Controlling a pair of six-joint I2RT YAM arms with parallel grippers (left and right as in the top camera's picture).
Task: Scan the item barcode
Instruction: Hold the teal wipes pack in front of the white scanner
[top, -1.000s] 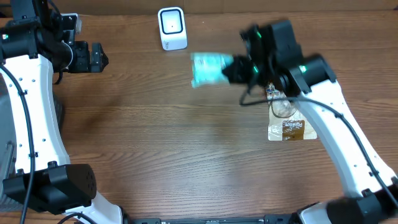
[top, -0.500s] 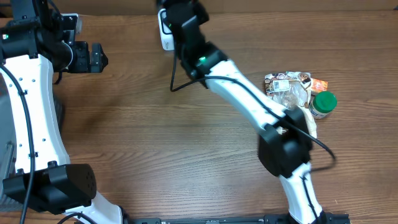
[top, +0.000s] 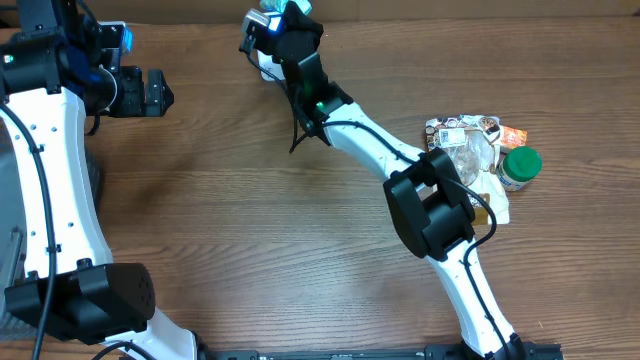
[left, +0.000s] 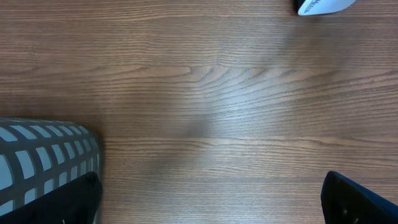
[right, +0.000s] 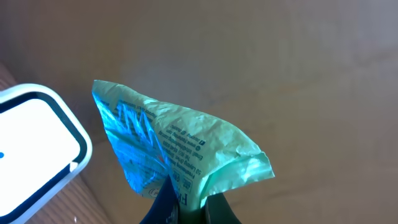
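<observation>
Right wrist view: a teal packet (right: 180, 146), crumpled, with small print on its upper face, is seen pinched at its lower edge between the fingers of the right gripper (right: 186, 208). The jaws are closed tight on it. To the left of the packet, a corner of the scanner (right: 34, 140) is seen, with a white face and a dark rim. The packet is held above the scanner and just beside it; contact between the two cannot be told.

Overhead view: the packet is mostly hidden by the wrist, and only a pale scrap is visible at the top edge of the table (top: 250, 230). The scanner is largely covered by the right arm. This view alone shows the pile at the right side of the table: snack packets (top: 462, 145) and a green-lidded jar (top: 520, 166) touching them.

Left wrist view: bare wood is shown, with a grey gridded object (left: 43, 155) at lower left whose nature cannot be told. The scanner's white edge is just visible at the top right.

Pose: the right arm is stretched long from the near right corner, diagonally across to the far centre. The left gripper (top: 158, 92) is held at the far left, well apart from the scanner, and its fingers (left: 357, 199) are spread wide with nothing between them.
</observation>
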